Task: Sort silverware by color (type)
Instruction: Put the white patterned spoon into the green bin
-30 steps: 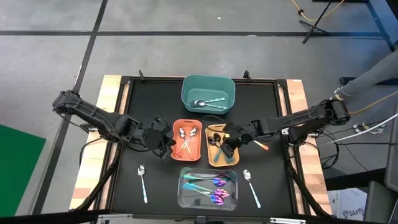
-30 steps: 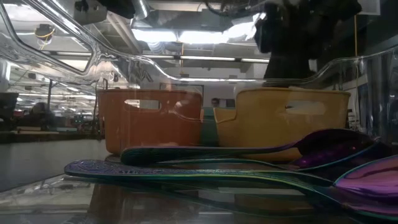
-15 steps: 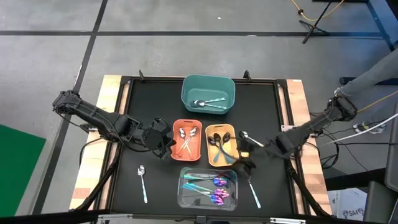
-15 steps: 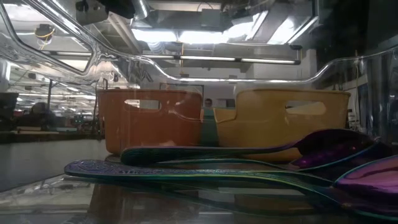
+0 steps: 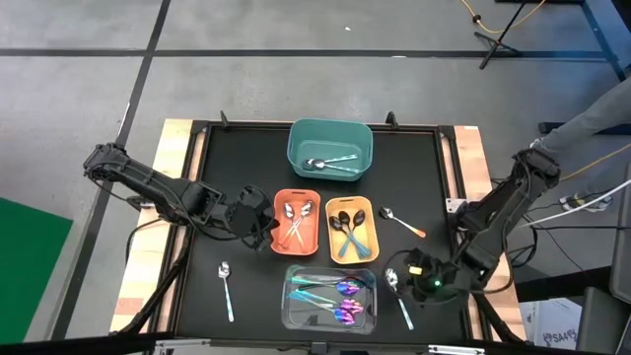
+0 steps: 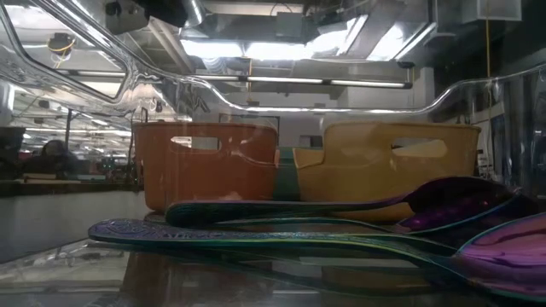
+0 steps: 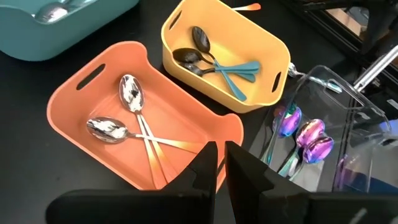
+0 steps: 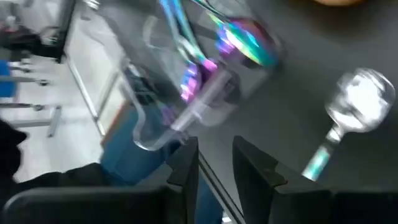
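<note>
My right gripper (image 5: 406, 268) (image 8: 215, 155) hangs open and empty near the table's near right, beside a loose silver spoon with a teal handle (image 5: 398, 296) (image 8: 348, 118) lying flat on the black mat. My left gripper (image 5: 262, 223) (image 7: 221, 152) waits, shut and empty, at the left of the orange bin (image 5: 278, 229). That bin holds two orange-handled spoons (image 7: 134, 118). The yellow bin (image 5: 373, 237) holds black-headed spoons with teal handles (image 7: 214, 59). The clear bin (image 5: 290, 308) holds iridescent spoons (image 5: 330, 296). The teal bin (image 5: 330, 130) holds plain silver spoons (image 5: 330, 163).
An orange-handled spoon (image 5: 402, 223) lies on the mat right of the yellow bin. Another silver spoon (image 5: 226, 289) lies near the near left. Wooden strips (image 5: 471, 158) border the mat on both sides. The low view looks through the clear bin at the iridescent spoons (image 6: 341, 230).
My right gripper has left its place above the yellow bin and swung toward the table's near right, ending beside the loose teal-handled spoon. It has dropped out of the low view. The orange-handled spoon, hidden under the arm before, now shows.
</note>
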Robot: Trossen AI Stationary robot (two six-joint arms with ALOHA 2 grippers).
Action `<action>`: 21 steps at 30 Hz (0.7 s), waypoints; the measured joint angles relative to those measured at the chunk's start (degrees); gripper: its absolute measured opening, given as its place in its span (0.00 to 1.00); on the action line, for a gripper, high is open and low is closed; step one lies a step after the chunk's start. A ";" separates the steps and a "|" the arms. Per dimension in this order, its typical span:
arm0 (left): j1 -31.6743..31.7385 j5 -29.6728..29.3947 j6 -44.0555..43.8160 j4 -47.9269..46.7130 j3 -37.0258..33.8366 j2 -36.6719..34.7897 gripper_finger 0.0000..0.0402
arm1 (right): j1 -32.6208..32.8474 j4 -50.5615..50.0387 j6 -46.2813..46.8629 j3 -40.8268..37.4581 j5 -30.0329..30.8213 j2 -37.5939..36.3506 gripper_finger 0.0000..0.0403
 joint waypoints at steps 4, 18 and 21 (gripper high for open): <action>0.00 -1.12 0.02 0.00 0.00 0.00 0.06 | 0.95 -4.56 5.58 0.00 -2.32 1.12 0.22; 0.00 -1.21 0.00 0.00 0.00 0.00 0.06 | 0.73 -11.42 10.19 0.00 -8.65 10.12 0.22; 0.00 -1.21 0.00 0.00 0.00 0.00 0.06 | 0.73 -11.24 10.17 0.02 -8.65 12.37 0.22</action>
